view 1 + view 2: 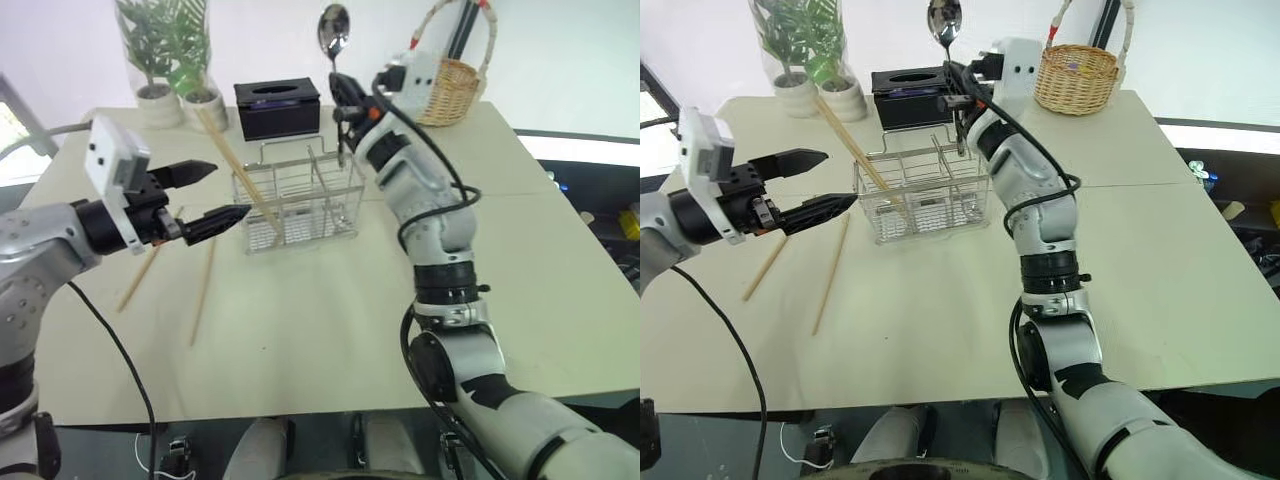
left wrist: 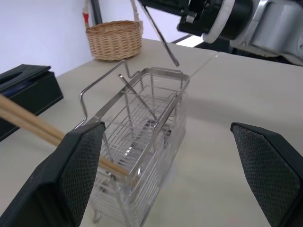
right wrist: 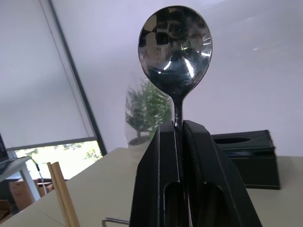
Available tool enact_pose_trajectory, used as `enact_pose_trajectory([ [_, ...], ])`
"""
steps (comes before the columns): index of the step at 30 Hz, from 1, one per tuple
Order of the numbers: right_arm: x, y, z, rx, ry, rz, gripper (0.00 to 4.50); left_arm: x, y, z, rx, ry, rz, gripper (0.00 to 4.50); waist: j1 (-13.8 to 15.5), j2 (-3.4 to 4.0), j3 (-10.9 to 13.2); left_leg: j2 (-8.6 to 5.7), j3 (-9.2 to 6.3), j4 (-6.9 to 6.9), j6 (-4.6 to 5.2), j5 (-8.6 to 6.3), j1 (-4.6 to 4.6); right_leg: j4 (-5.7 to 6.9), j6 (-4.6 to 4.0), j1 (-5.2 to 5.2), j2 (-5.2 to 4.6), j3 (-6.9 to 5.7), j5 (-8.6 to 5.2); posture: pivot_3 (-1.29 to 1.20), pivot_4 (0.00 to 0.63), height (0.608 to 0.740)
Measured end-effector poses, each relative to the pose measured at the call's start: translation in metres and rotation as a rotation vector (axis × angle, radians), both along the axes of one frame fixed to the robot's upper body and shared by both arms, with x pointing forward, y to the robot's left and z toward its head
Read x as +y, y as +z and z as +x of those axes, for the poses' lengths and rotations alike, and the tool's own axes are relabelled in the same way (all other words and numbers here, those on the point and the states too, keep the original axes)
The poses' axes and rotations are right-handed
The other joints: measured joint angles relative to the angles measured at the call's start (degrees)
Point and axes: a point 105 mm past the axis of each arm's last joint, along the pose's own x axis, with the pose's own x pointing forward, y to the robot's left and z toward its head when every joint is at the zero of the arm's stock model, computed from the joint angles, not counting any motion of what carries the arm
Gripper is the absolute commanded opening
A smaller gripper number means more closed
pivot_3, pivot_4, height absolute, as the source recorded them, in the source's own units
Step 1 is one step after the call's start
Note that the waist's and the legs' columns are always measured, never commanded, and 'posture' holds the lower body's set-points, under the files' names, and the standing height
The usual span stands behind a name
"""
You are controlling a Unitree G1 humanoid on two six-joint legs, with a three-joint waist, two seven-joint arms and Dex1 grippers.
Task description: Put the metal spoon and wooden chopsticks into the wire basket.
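From the head camera, the right gripper (image 1: 345,100) pinches the metal spoon (image 1: 334,35) upright above the wire basket (image 1: 300,205), where two wooden chopsticks (image 1: 235,160) lean, two more lying on the tabletop (image 1: 330,330). Left wrist view: the left gripper (image 2: 170,175) gapes wide beside the basket. Right wrist view: black fingers (image 3: 158,179) clamp the spoon's neck.

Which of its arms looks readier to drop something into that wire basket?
The right. Its gripper already pinches the metal spoon upright above the wire basket; the left gripper hangs open beside it.
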Motion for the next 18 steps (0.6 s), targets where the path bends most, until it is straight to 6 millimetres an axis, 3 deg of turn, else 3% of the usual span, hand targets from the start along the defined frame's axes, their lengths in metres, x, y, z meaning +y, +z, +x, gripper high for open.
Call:
enact_pose_trajectory([
  [6,-0.001,-0.027,0.015,0.008,-0.022,-0.004,0.03,0.005,0.003,-0.008,-0.003,0.043,0.001,4.50,-0.4,0.00,0.0,-0.01,0.02,0.05,-0.06,0.03,0.02,0.05,-0.01,-0.07,0.02,0.07,0.01,0.00,0.150,0.650],
  [9,-0.001,-0.036,0.018,0.015,-0.021,-0.001,1.03,0.008,0.008,-0.011,-0.014,0.060,-0.011,4.50,-0.4,-0.01,0.0,0.04,0.00,0.05,-0.11,0.06,0.03,0.34,-0.03,-0.16,0.05,0.07,0.00,0.00,0.150,0.650],
  [15,-0.004,-0.046,0.018,0.030,-0.041,0.006,4.10,0.008,0.009,-0.011,-0.010,0.071,-0.015,4.50,-0.4,-0.02,0.0,0.04,-0.01,0.07,-0.20,0.11,0.04,0.52,-0.05,-0.18,0.06,0.10,-0.01,0.00,0.150,0.650],
  [16,-0.006,-0.047,0.019,0.036,-0.051,0.007,4.39,0.008,0.009,-0.011,-0.009,0.071,-0.017,4.50,-0.4,-0.02,0.0,0.04,-0.01,0.08,-0.20,0.12,0.04,0.53,-0.05,-0.18,0.06,0.10,-0.01,0.00,0.150,0.650],
  [18,-0.010,-0.048,0.019,0.038,-0.069,0.007,4.39,0.009,0.010,-0.010,-0.010,0.072,-0.021,4.50,-0.3,-0.02,0.0,0.04,-0.01,0.08,-0.21,0.12,0.04,0.54,-0.05,-0.19,0.06,0.10,-0.01,0.00,0.150,0.650],
])
